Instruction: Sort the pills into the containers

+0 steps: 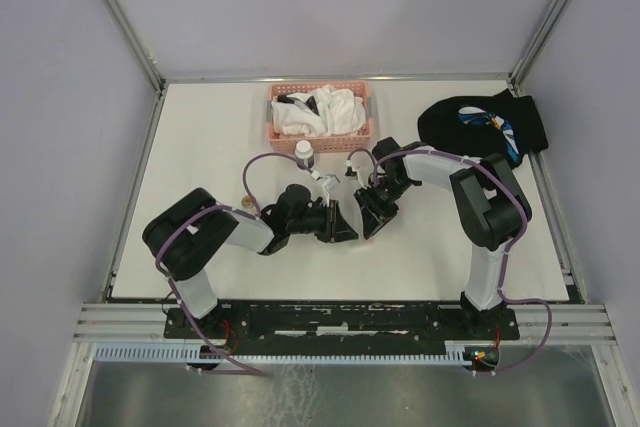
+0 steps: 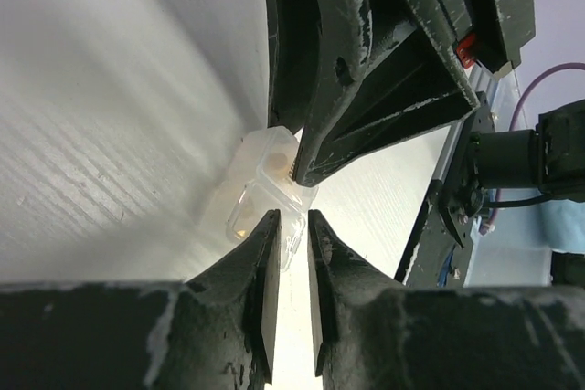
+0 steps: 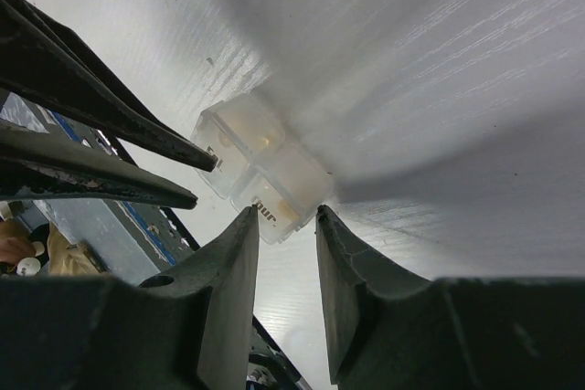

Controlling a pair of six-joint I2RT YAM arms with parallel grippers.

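Observation:
The container (image 2: 251, 184), a small clear plastic box with labelled compartments, lies on the white table between both grippers; it also shows in the right wrist view (image 3: 260, 157). Small tan pills show faintly inside it. My left gripper (image 2: 292, 218) is nearly shut, with a clear edge of the container between its tips. My right gripper (image 3: 286, 212) straddles the container's other end, both tips against it. In the top view the left gripper (image 1: 345, 229) and right gripper (image 1: 366, 217) meet and hide the container. A white-capped pill bottle (image 1: 304, 152) stands just behind them.
A pink mesh basket (image 1: 275, 132) with white cloths sits at the back centre. A black mitten (image 1: 485, 127) lies at the back right. The right gripper's fingers (image 2: 366, 89) fill the upper left wrist view.

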